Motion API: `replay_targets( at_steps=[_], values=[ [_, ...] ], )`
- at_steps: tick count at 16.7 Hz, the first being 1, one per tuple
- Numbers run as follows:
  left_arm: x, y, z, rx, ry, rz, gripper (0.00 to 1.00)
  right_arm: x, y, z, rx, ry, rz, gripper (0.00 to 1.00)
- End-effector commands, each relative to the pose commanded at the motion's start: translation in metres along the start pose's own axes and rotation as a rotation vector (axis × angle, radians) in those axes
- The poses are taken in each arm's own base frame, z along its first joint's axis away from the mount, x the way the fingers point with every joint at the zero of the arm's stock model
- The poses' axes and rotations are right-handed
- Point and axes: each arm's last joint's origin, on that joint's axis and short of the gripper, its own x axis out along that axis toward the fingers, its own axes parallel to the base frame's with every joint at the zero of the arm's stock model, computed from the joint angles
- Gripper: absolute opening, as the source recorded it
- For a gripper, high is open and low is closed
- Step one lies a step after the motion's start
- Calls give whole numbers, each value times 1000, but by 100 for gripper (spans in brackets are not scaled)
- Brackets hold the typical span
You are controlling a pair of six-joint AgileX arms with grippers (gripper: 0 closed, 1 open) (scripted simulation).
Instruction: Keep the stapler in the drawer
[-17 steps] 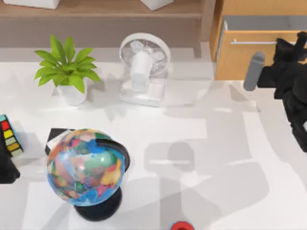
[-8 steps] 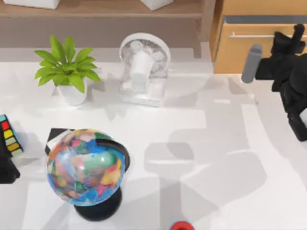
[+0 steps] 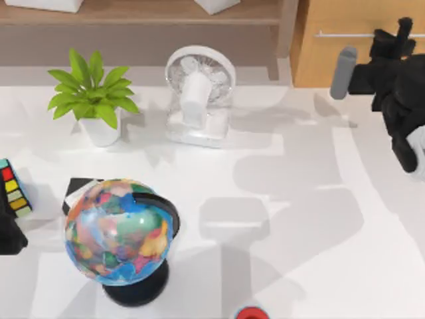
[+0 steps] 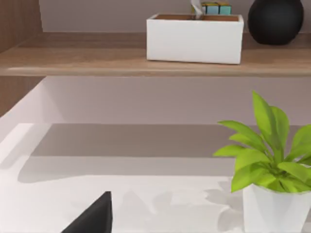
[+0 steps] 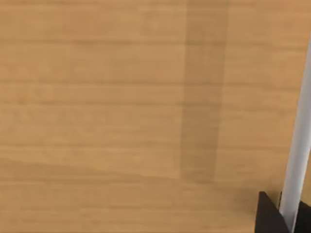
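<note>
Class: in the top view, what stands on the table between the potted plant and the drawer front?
The white desk fan stands between the potted plant and the drawer, seen from above.

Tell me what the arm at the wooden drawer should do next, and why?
Probably draw the right end effector back from the handle. The drawer front looks flush with its cabinet, and the right wrist view sits close to the wood beside the handle, so pushing further seems pointless. The left arm is parked at the table's left edge.
</note>
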Motion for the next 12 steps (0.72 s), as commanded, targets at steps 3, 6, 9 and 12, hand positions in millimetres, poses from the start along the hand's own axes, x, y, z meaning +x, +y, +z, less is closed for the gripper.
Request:
replay_targets(
  at_steps=[3, 6, 9, 12],
  values=[
    [0, 0, 0, 0, 0, 0, 100, 0, 0, 0, 0, 0, 0, 0],
    [0, 0, 0, 0, 0, 0, 100, 0, 0, 0, 0, 0, 0, 23],
    [0, 0, 0, 0, 0, 0, 100, 0, 0, 0, 0, 0, 0, 45],
    [0, 0, 0, 0, 0, 0, 100, 0, 0, 0, 0, 0, 0, 68]
  ],
)
